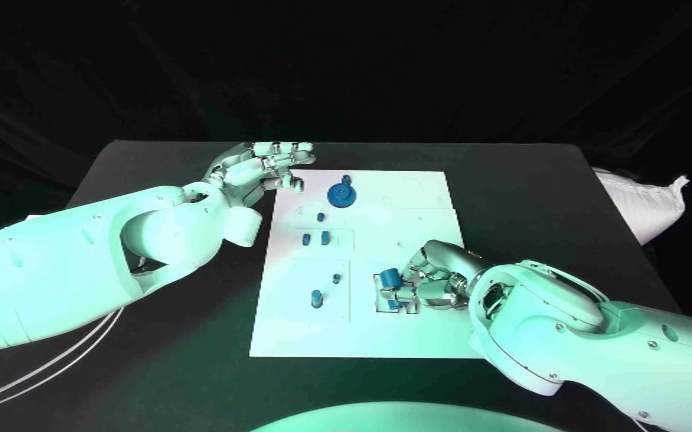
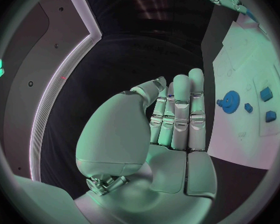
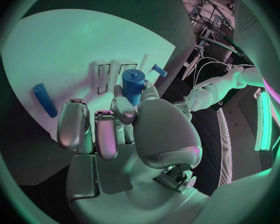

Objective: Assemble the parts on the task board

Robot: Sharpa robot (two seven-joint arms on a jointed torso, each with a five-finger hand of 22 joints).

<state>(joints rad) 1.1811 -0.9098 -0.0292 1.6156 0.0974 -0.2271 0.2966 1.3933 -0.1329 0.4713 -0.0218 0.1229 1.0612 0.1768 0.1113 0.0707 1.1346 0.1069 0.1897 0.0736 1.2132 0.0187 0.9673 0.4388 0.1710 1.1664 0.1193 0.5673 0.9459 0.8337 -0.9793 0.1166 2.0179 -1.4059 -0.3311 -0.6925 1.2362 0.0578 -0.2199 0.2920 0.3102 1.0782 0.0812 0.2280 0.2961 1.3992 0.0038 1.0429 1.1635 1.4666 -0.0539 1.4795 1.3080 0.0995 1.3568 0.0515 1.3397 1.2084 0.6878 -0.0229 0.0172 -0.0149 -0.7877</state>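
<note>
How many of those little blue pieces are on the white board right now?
7 that I can make out: a round gear near the far edge, a small piece just below it, two small blocks mid-board, two pegs nearer, and a cylinder at the right hand. That hand may hide more.

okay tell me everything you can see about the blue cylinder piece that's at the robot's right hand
The blue cylinder is a short, smooth, plastic-looking peg with a flat round end face. In the right wrist view it stands roughly upright over the white task board, pinched between fingers of the right hand. In the head view it sits a little right of the board's middle, just ahead of that hand. Its lower end is hidden by the fingers, so whether it touches the board cannot be told.
</note>
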